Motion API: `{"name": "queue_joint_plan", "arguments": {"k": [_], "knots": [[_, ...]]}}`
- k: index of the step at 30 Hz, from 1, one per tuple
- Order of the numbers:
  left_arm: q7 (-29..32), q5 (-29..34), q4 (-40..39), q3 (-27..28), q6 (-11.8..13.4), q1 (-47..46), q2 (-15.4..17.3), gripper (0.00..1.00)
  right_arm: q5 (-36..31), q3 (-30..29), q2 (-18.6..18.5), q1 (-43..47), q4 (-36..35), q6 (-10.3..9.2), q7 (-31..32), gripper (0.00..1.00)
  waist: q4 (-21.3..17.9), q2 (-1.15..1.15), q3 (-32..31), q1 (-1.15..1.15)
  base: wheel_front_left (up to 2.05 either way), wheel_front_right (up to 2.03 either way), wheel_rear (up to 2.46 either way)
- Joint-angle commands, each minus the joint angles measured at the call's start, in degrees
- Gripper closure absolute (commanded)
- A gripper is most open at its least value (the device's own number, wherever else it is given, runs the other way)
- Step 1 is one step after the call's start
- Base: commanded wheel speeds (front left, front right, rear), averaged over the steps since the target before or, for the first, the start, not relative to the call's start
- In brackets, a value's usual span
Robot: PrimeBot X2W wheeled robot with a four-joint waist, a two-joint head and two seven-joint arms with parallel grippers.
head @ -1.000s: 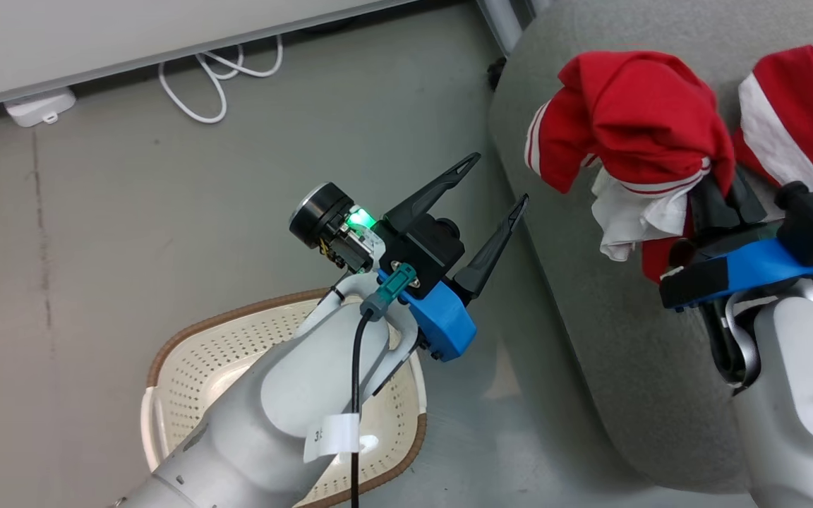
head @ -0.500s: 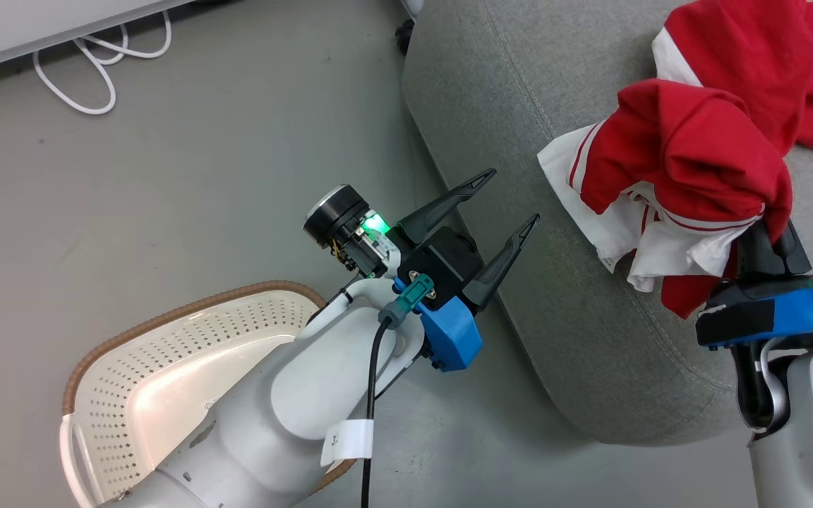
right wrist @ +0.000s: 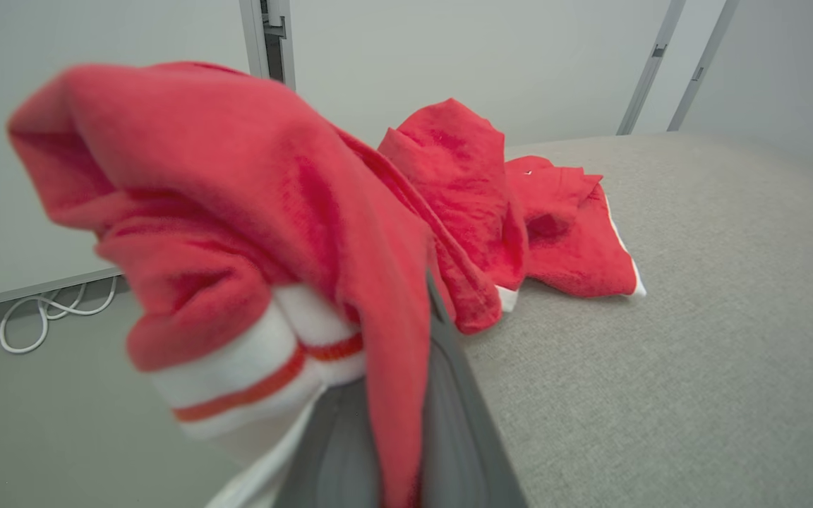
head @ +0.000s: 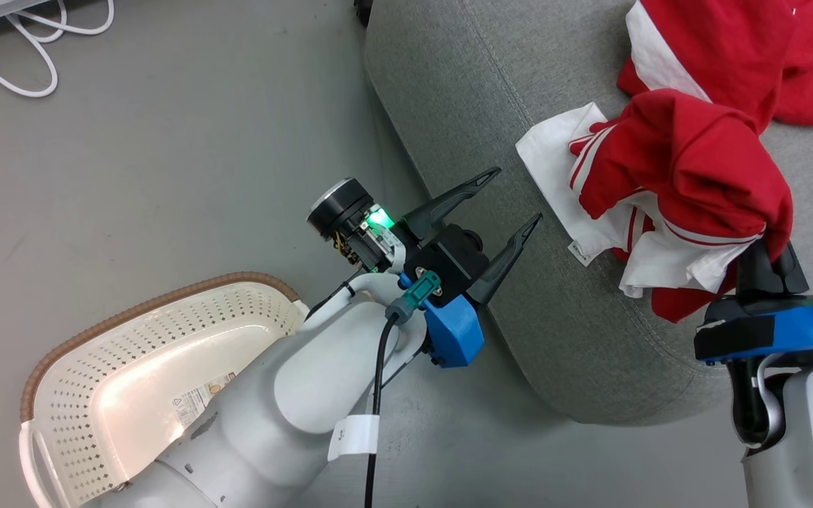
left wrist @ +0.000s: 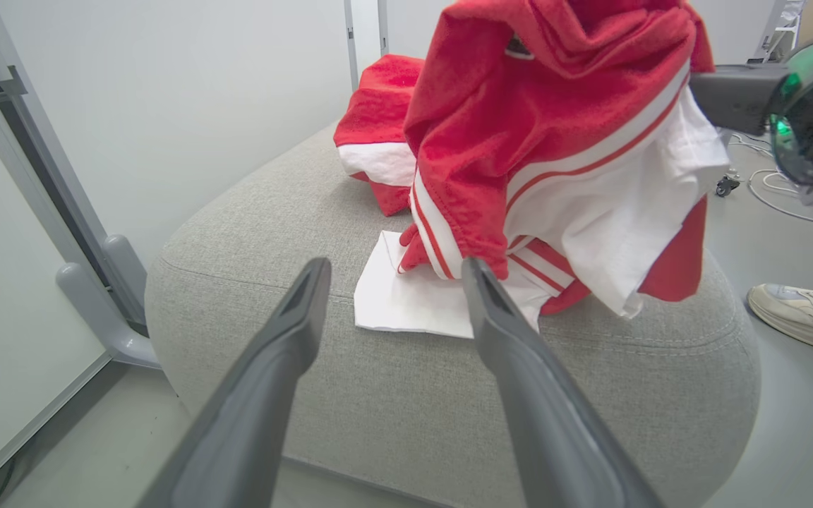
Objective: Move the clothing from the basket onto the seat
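Note:
One piece of the red, white-striped clothing [head: 689, 162] hangs from my right gripper [head: 766, 257], which is shut on its top, fingertips buried in the fabric. Its white lower end lies on the light grey seat [head: 477, 106] near the edge. In the right wrist view the held clothing [right wrist: 237, 212] drapes over my fingers [right wrist: 442, 423]. A second red piece [head: 731, 49] lies farther back on the seat. My left gripper [head: 519, 193] stands open and holds nothing beside the seat's edge, above the floor. The cream basket [head: 96, 331] sits at lower left, its visible part bare apart from a label.
A white cable [head: 11, 49] loops on the grey floor at the far left. A person's shoe [left wrist: 802, 314] rests on the floor beyond the seat. Grey frame legs [left wrist: 96, 282] and a white wall stand beside the seat's far side.
The head camera has swung, shifting the whole picture. My right gripper has carried the held clothing farther over the seat, and its white end now lies on the cushion. The left gripper stays open.

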Motion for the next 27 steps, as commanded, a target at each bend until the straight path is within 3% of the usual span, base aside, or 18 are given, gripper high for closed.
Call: {"name": "queue_joint_plan", "arguments": {"k": [1, 9, 18, 27], "knots": [[-0.29, -0.22, -0.05, 0.06, -0.3, -1.08, 0.12, 0.0, -0.06, 0.19, 0.41, 0.34, -0.26, 0.01, -0.05, 1.0, 0.07, 0.0, 0.05, 0.0, 0.0, 0.0, 0.0], [-0.29, -0.02, -0.55, 0.54, 0.14, -1.71, 0.18, 0.0, -0.91, 2.87, -2.09, -4.62, -1.75, 0.01, -0.05, 1.0, 0.69, 0.0, 0.91, 0.0, 0.0, 0.0, 0.0], [-0.29, 0.65, -1.11, 0.59, 0.31, -2.69, 0.45, 0.0, -0.87, 5.6, -8.64, -15.28, -4.43, 0.01, -0.05, 1.0, 2.14, 0.0, 3.2, 0.0, 0.0, 0.0, 0.0], [-0.19, 1.62, -1.11, 0.39, 0.59, -4.81, 1.41, 0.0, 2.11, -4.2, -16.62, -27.74, -4.28, 0.01, -0.05, 1.0, 3.28, 0.0, 7.75, 0.0, 0.0, 0.0, 0.0]]}}
